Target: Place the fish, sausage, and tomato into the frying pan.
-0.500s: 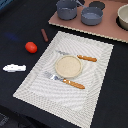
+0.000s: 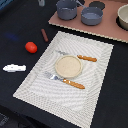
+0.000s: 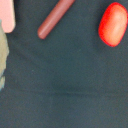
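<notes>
Here the dark table (image 2: 110,95) carries a pale placemat (image 2: 95,75) with a beige plate (image 2: 68,66) between a knife (image 2: 85,58) and a fork (image 2: 67,81), while the frying pan (image 2: 92,15) sits on a pinkish board (image 2: 107,31) beside a taller dark pot (image 2: 66,8). Off the mat, toward the exterior view's left, lie the fish (image 2: 14,67), the tomato (image 2: 31,47) and the sausage (image 2: 44,35), each apart from the others. The gripper is open.
</notes>
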